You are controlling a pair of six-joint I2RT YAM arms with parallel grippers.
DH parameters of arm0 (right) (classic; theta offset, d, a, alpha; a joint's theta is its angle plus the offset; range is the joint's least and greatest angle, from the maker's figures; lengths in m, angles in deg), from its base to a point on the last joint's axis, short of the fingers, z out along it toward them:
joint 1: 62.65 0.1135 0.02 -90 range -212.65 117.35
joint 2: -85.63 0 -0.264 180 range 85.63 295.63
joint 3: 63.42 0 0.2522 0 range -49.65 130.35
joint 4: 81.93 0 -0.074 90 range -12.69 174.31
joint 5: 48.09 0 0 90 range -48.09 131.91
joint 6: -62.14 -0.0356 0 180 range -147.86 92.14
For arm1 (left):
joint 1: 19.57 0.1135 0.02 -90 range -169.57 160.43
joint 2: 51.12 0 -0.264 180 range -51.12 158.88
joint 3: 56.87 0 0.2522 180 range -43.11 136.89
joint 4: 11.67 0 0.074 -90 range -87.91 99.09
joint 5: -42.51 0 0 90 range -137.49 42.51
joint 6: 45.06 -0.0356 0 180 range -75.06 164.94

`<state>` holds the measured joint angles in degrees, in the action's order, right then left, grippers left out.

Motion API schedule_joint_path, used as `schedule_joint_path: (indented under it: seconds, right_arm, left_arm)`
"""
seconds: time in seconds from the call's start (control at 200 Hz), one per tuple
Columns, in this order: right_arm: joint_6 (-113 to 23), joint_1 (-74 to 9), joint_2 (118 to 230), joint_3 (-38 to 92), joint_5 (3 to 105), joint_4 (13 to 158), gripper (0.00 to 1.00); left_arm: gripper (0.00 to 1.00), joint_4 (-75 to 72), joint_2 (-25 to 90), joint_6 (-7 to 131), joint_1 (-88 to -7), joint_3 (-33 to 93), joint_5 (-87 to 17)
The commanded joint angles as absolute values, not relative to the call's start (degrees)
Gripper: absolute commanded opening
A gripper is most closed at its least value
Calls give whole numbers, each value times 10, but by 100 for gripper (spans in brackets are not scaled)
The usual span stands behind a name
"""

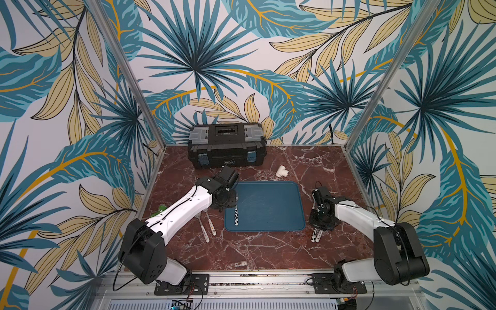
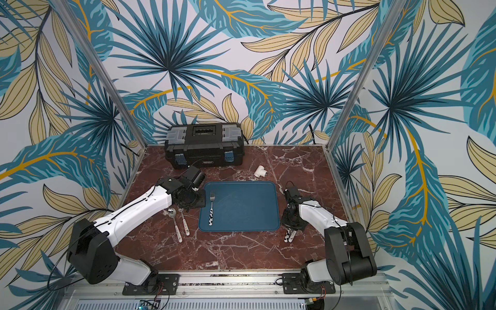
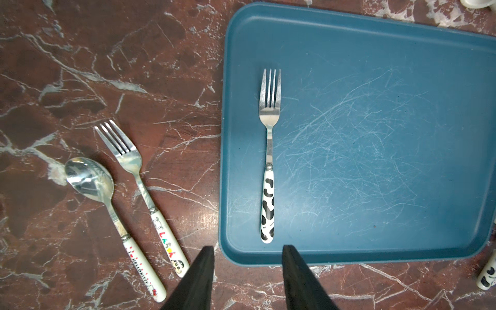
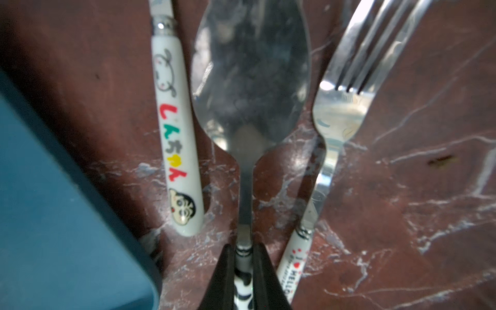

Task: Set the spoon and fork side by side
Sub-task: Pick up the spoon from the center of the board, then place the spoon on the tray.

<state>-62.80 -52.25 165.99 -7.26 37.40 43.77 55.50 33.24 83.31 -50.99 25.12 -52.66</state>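
A fork (image 3: 268, 161) with a black-and-white cow-pattern handle lies on the left part of the blue tray (image 3: 375, 134), tines pointing away. My left gripper (image 3: 248, 248) hovers open over the tray's edge by this fork (image 2: 211, 209), with nothing between its fingers. The matching cow-handled spoon (image 4: 252, 75) is on the marble right of the tray (image 1: 268, 206). My right gripper (image 4: 244, 249) is shut on its handle just behind the metal neck. In both top views only the handle end (image 1: 313, 236) shows from under the right gripper (image 1: 319, 224).
A Shin-chan handle (image 4: 177, 134) and a Hello Kitty fork (image 4: 338, 120) flank the held spoon closely. Left of the tray lie a Hello Kitty spoon (image 3: 88, 179) and a Shin-chan fork (image 3: 126, 155). A black toolbox (image 1: 226, 146) and a white pipe tee (image 1: 281, 171) stand behind.
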Motion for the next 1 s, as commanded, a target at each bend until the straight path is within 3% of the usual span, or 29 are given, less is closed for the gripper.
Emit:
schedule_joint_path:
  seconds: [0.0,0.12,0.275,0.601,0.991]
  right_arm:
    - [-626,-508,1620,-47,341,394,8]
    - [-624,-464,1608,11,327,344,6]
    - [-667,-345,1643,100,326,319,4]
    - [-732,-145,1875,322,351,347,4]
    - [-777,-111,2031,459,375,355,4]
  left_arm:
    - [45,554,287,836,-510,229,-561]
    - [43,529,225,839,-510,201,-588]
    - [43,530,185,845,-509,189,-610]
    - [43,564,158,851,-505,179,-608]
    - [43,578,124,864,-492,156,-610]
